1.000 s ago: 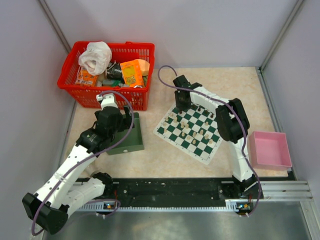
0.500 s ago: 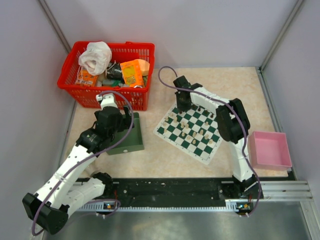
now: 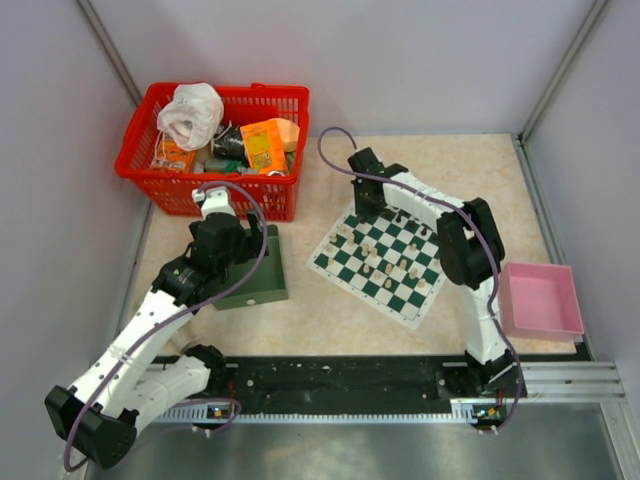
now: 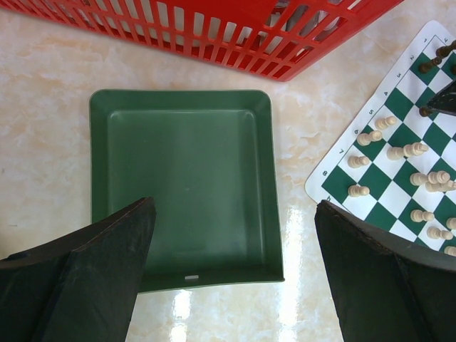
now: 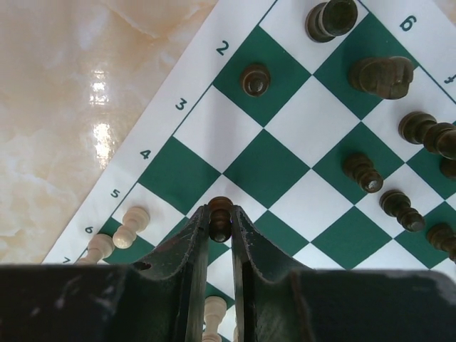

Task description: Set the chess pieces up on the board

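I am clenching my right tool [image 5: 221,215] on a dark pawn [image 5: 220,211] at the numbered edge of the board [image 5: 178,174] — both fingers are pressing its sides, and I cannot tell whether its base is touching the square. Other dark pieces [image 5: 363,171] are sitting on squares beyond it, and cream pieces [image 5: 132,222] are sitting nearer the tool. I am holding my left tool [image 4: 234,214] released — fingers spread wide — above the green tray [image 4: 182,157], which is lying on the bench [image 4: 43,142] beside the red basket [image 4: 235,35].

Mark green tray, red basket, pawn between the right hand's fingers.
green tray [image 4: 178,185]: left wrist view, bare floor.
red basket [image 3: 160,190]: top view, front wall.
dark pawn [image 5: 221,212]: right wrist view, its head.
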Tool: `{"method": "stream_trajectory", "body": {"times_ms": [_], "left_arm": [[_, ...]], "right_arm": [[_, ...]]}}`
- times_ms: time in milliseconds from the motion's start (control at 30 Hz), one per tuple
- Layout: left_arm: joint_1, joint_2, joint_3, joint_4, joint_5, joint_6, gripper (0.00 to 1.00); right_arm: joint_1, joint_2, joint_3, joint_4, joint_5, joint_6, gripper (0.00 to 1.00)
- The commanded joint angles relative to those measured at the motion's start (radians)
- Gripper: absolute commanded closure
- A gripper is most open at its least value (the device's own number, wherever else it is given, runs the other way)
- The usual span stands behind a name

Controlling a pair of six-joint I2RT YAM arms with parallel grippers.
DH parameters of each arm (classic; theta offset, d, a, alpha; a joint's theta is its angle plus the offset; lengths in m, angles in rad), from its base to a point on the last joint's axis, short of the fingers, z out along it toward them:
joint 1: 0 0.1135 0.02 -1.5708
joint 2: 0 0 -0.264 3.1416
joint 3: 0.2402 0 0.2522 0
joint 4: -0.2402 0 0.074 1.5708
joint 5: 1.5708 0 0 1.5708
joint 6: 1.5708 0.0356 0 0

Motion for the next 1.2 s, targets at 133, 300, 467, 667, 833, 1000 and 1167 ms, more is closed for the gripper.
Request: {"method": "stream_trajectory", "body": {"times_ms": [133, 300, 467, 667, 833, 1000, 1167], "left_arm": [[0.005, -0.001, 0.013, 0.031, 0.005, 0.008, 0.01], [0.005, 0.004, 0.01, 0.035, 0.011, 0.005, 0.01], [0.008, 0.011, 0.022, 0.035, 0.009, 0.01, 0.01], [0.011, 0.016, 0.024, 0.037, 0.011, 0.017, 0.01], [0.013, 0.013, 0.027, 0.034, 0.011, 0.027, 0.01], [0.019, 0.014, 0.029, 0.037, 0.009, 0.033, 0.01], [0.021, 0.01, 0.022, 0.037, 0.009, 0.031, 0.01]], "right_arm": [[-0.041, -0.052, 0.06, -0.009, 0.063, -0.008, 0.83], [-0.076, -0.035, 0.065, 0.0, 0.039, -0.013, 0.83], [-0.097, -0.004, 0.088, 0.004, 0.025, -0.019, 0.83], [-0.104, 0.037, 0.124, 0.006, 0.024, -0.024, 0.83], [-0.104, 0.063, 0.147, 0.004, 0.034, -0.018, 0.83], [-0.111, 0.077, 0.16, 0.004, 0.04, -0.021, 0.83], [-0.114, 0.091, 0.166, 0.003, 0.037, -0.022, 0.83]]}}
